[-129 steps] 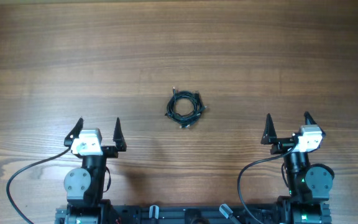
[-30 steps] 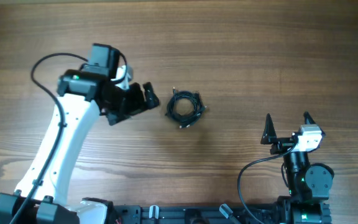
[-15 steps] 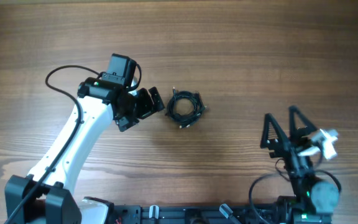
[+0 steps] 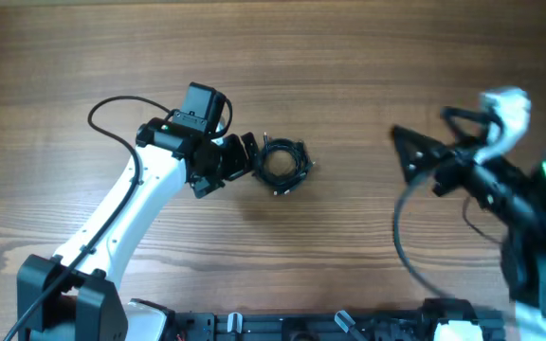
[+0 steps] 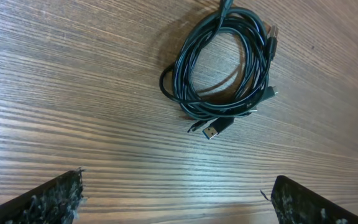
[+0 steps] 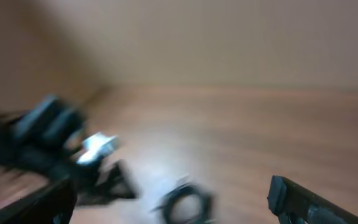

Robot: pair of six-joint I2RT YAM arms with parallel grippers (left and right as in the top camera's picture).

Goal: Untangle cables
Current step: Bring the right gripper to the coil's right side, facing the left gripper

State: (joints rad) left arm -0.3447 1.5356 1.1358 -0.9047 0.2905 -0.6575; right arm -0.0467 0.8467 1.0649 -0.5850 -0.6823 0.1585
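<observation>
My left claw (image 4: pixel 239 157) has swung out from its rest and now sits just beside the left edge of the cables (image 4: pixel 283 162), spread wide and empty. From its wrist, the cables (image 5: pixel 222 68) lie coiled just ahead of it. They have not shifted from the middle of the tabletop (image 4: pixel 368 57). My right claw (image 4: pixel 429 133) has just lifted, blurred, also spread and empty. Nothing is untangled yet; I judge a first grip comes next.
</observation>
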